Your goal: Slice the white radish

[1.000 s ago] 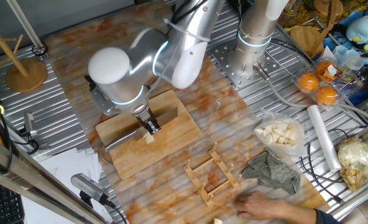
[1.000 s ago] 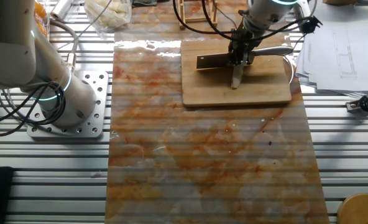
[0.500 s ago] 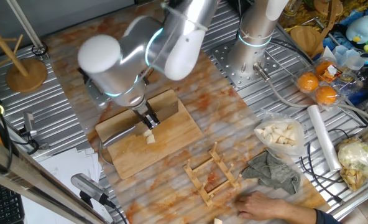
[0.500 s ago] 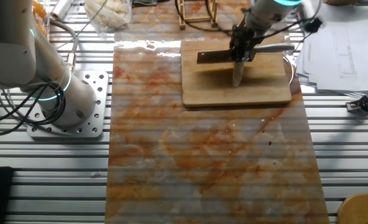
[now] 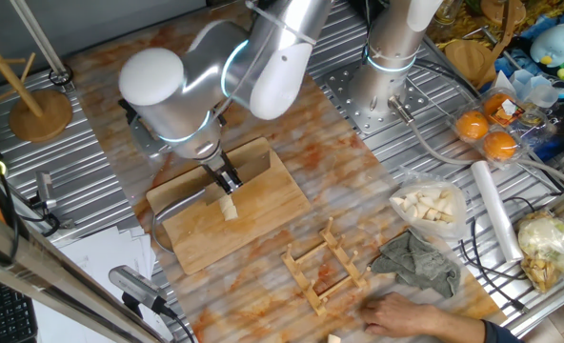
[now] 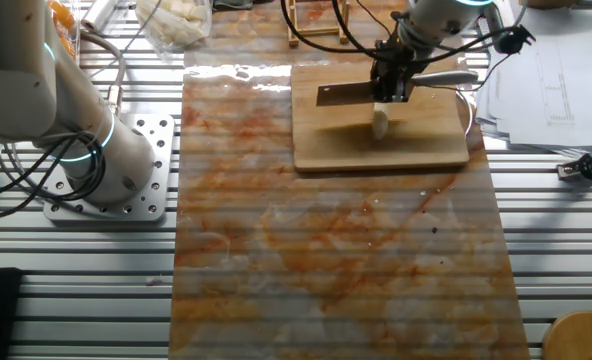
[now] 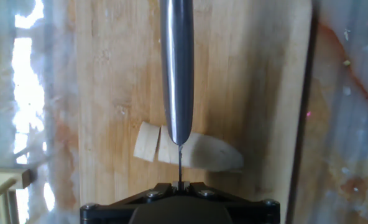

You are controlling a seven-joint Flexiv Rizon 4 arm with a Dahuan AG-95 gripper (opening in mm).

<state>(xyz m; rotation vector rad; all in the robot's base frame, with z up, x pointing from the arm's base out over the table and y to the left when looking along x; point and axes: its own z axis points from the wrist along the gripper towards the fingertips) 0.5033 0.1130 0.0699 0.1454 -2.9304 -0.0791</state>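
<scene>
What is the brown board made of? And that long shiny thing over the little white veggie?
The cutting board looks like wood: tan, matte, with grain streaks running along it. The knife looks like polished metal, silvery and smooth, catching light down its handle. The white radish under it is pale cream, moist-looking flesh, with one slice already cut off at its end.

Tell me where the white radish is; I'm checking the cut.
The white radish lies on the wooden cutting board, directly under the knife in the hand view, one slice already off its left end.
</scene>
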